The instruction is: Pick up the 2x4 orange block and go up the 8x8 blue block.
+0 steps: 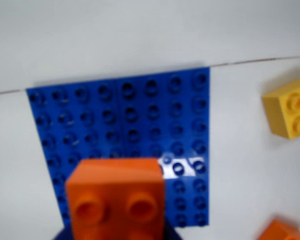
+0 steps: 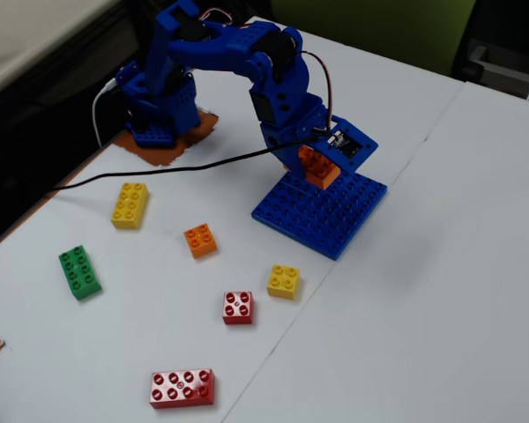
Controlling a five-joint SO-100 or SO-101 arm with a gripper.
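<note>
The 2x4 orange block (image 1: 115, 200) fills the bottom of the wrist view, end-on, with two studs showing. My gripper (image 1: 115, 235) is shut on it; only dark blue bits of the jaws show at either side. In the fixed view the gripper (image 2: 317, 163) holds the orange block (image 2: 318, 168) over the arm-side edge of the 8x8 blue block (image 2: 322, 211). The brick and plate do not touch. The blue plate (image 1: 130, 120) lies flat on the white table, with most of its studs bare.
A yellow square brick (image 1: 290, 107) (image 2: 284, 281) and a small orange brick (image 1: 282, 231) (image 2: 200, 240) lie beside the plate. A yellow oblong brick (image 2: 130, 204), a green brick (image 2: 79, 271), a red square brick (image 2: 238, 307) and a red oblong brick (image 2: 182, 388) are scattered in front. A black cable (image 2: 159, 172) crosses the table.
</note>
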